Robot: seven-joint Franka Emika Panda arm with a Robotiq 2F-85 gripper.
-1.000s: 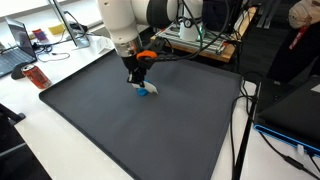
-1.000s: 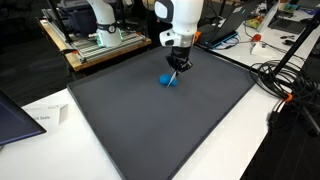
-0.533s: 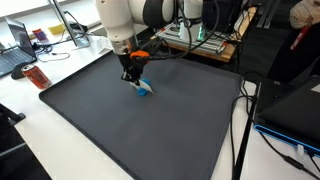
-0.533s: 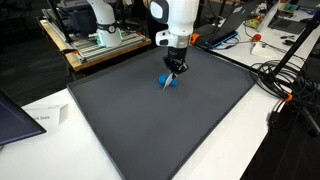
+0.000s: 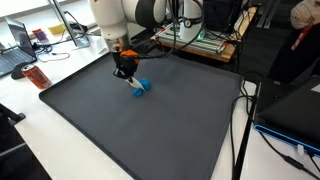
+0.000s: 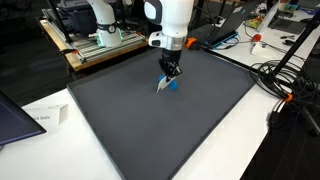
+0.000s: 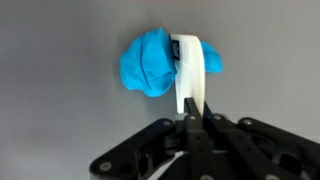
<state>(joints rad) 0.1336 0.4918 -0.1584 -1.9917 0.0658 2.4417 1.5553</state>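
Observation:
My gripper [image 7: 190, 124] is shut on the upper end of a white flat strip [image 7: 190, 75]. The strip's far end, with a small dark mark, lies against a bright blue soft lump [image 7: 150, 62] on the dark grey mat [image 7: 60, 110]. In both exterior views the gripper [image 5: 125, 71] [image 6: 171, 71] hangs low over the far part of the mat [image 5: 130, 130] [image 6: 150, 130], just beside the blue lump [image 5: 144, 85] [image 6: 173, 84]. The white strip [image 5: 138, 92] [image 6: 162, 87] slants down from the fingers to the mat.
A laptop [image 5: 18, 45] and a red object [image 5: 37, 77] sit on the white table beside the mat. The robot arm's base stands on a frame behind. Cables [image 6: 280, 75] run along one mat edge. A paper [image 6: 45, 115] lies near a corner.
The arm has shifted sideways across the mat with the white strip in its fingers. The strip now slants more, and the blue lump has barely moved.

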